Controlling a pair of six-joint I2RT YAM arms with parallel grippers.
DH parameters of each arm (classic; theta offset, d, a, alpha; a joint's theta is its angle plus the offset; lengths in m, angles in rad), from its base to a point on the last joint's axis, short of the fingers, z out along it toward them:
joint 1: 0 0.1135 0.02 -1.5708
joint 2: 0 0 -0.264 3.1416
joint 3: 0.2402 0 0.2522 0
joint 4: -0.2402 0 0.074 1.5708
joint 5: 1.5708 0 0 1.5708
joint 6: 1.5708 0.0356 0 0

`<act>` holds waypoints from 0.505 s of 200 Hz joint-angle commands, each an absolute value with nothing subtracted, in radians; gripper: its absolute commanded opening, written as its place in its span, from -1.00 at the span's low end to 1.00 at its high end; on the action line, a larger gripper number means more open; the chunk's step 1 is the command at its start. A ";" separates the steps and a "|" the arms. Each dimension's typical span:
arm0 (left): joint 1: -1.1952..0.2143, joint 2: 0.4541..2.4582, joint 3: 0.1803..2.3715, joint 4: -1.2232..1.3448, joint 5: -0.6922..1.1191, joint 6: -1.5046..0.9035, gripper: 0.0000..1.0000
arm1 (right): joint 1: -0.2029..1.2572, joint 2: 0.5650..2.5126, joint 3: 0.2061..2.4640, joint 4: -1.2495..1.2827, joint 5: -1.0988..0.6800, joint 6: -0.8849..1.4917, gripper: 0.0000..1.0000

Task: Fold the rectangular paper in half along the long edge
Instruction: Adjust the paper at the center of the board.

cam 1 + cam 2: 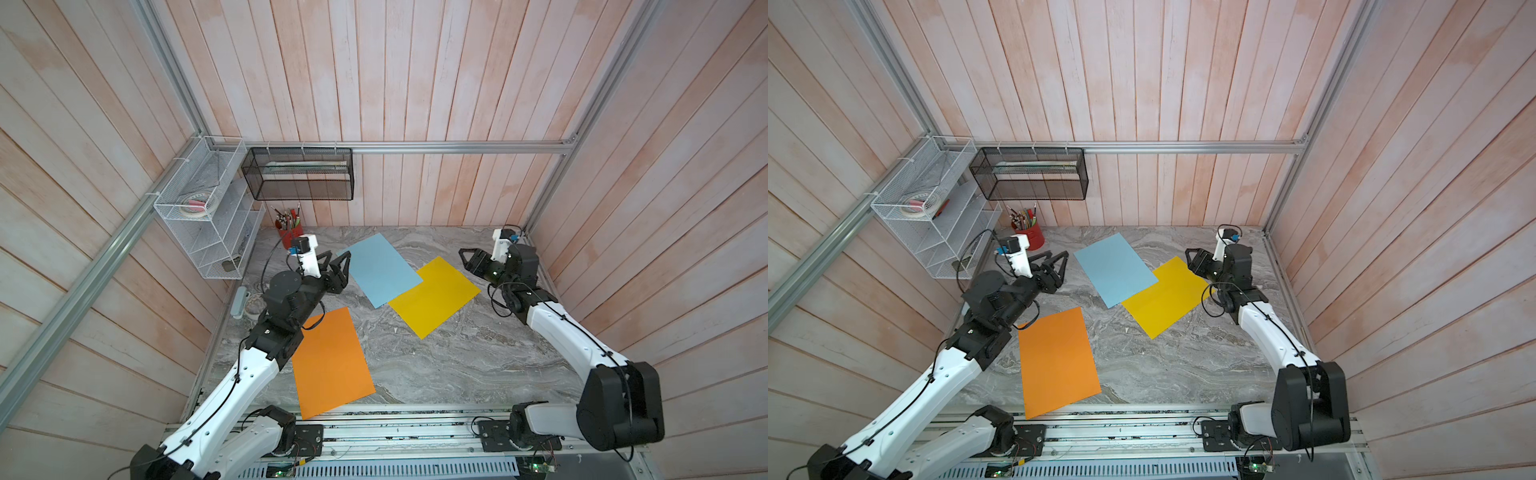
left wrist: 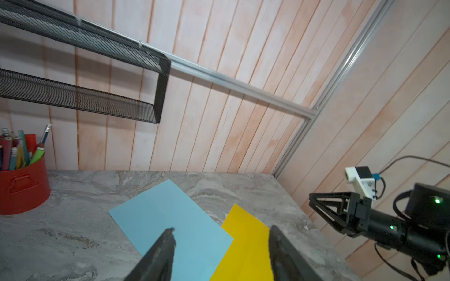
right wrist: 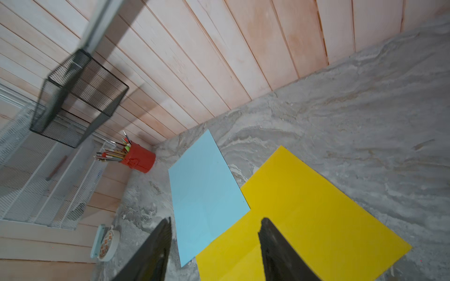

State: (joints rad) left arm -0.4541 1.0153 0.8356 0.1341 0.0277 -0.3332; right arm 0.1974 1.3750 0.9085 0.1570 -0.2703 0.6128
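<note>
I see three flat, unfolded sheets on the table (image 1: 436, 365), and I cannot tell which one is meant. The blue paper (image 1: 380, 270) lies toward the back, near the middle. One of its short edges overlaps a corner of the yellow paper (image 1: 434, 297), which sits to its right. The orange paper (image 1: 332, 361) lies well apart from both, nearer the front on the left, with my left arm crossing over its far corner.

My left gripper (image 1: 336, 259) is at the blue sheet's left edge and points across it. In its wrist view its fingers (image 2: 168, 243) stand apart, with nothing between them but blue and yellow paper below. My right gripper (image 1: 464, 259) sits off the yellow sheet's far right corner and faces inward. Its jaws are likewise parted and empty, framing both sheets in the right wrist view. Both grippers are well above the table.

A red cup (image 1: 291, 235) of pencils stands in the back left corner. A black basket (image 1: 299, 174) and a white rack (image 1: 203, 216) hang above it.
</note>
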 commanded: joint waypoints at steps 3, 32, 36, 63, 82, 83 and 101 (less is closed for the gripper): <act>-0.535 1.090 0.882 0.096 -0.045 -0.311 -0.09 | 0.267 1.443 0.931 0.089 -0.173 0.567 -0.06; -0.576 1.175 0.878 0.110 -0.040 -0.344 -0.52 | 0.291 1.524 0.905 0.110 -0.205 0.591 -0.57; -0.578 1.182 0.878 0.114 -0.038 -0.352 -0.58 | 0.294 1.533 0.902 0.114 -0.205 0.597 -0.62; -0.584 1.214 0.865 0.138 -0.024 -0.396 -0.84 | 0.326 1.598 0.893 0.137 -0.216 0.620 -0.76; -0.586 1.239 0.862 0.147 0.007 -0.411 -1.00 | 0.357 1.663 0.931 0.091 -0.212 0.613 -0.85; -0.586 1.241 0.863 0.147 0.007 -0.411 -1.00 | 0.359 1.665 0.932 0.089 -0.212 0.613 -0.86; -0.588 1.277 0.872 0.128 0.026 -0.424 -1.00 | 0.381 1.724 0.949 0.076 -0.232 0.632 -0.92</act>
